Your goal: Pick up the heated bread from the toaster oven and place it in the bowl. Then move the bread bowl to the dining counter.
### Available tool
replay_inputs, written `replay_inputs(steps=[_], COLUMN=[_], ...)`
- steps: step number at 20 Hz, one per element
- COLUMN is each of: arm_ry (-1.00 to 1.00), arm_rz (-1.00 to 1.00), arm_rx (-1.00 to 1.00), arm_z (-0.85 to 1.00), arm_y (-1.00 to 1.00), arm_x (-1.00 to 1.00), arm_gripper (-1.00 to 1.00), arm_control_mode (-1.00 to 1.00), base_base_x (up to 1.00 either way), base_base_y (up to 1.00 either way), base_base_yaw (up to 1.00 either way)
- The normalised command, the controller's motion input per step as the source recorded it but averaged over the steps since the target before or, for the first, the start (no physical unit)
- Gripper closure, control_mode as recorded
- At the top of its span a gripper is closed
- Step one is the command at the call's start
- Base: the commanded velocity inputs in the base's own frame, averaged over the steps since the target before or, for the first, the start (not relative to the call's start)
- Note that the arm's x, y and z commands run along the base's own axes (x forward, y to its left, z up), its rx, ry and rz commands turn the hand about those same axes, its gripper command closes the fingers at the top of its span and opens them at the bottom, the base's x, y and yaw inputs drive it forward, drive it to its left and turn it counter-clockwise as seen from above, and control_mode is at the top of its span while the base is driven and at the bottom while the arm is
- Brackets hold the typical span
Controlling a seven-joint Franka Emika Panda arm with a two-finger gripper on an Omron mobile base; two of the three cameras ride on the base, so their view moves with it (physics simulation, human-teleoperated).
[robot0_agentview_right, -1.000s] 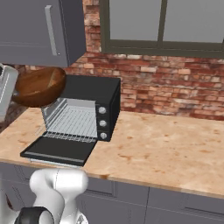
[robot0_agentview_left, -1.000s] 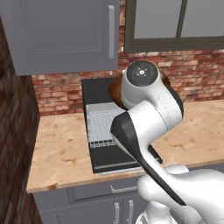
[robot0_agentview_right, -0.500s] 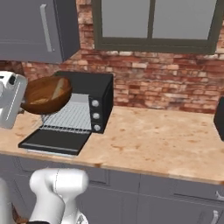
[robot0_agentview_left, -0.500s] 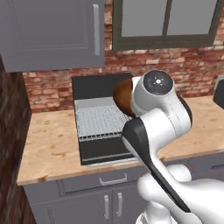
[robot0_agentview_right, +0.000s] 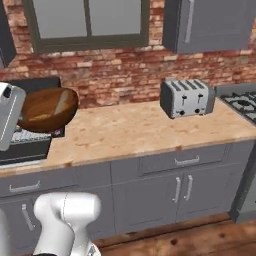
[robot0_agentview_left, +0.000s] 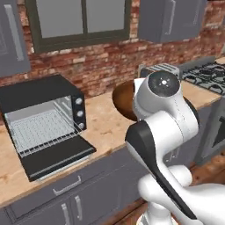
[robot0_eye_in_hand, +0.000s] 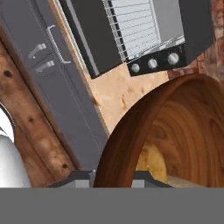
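Two base cameras look forward and down from behind the arm, left and right, sharing the counter (robot0_agentview_left: 105,127) and brick wall (robot0_agentview_right: 125,80). The hand camera sits close against the bowl (robot0_eye_in_hand: 175,131), facing the toaster oven (robot0_eye_in_hand: 144,35).

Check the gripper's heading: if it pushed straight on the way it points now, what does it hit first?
The gripper is shut on the rim of the bowl, so the bowl leads. Beyond it, the hand view looks toward the counter in front of the open toaster oven. Likely the countertop first, though depth is unclear.
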Motion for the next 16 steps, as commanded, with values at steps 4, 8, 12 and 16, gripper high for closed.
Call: replay_inputs(steps=[4, 8, 12, 16], arm_ry=[0.00, 0.00, 0.00, 0.00], arm_rz=[0.00, 0.00, 0.00, 0.00], arm_rx=[0.00, 0.00, 0.00, 0.00], arm_z=[0.00, 0.00, 0.00, 0.00], arm_y=[0.00, 0.00, 0.00, 0.00], arm_x=[0.00, 0.00, 0.00, 0.00], arm_gripper=[1.00, 1.00, 1.00, 1.00], arm_control_mode=[1.00, 1.00, 1.00, 1.00], base_base_x=[-0.20, -0.03, 0.00, 0.00], base_base_y=[0.00, 0.00, 0.00, -0.10], base_base_yaw=[-0.92, -0.97, -0.97, -0.91])
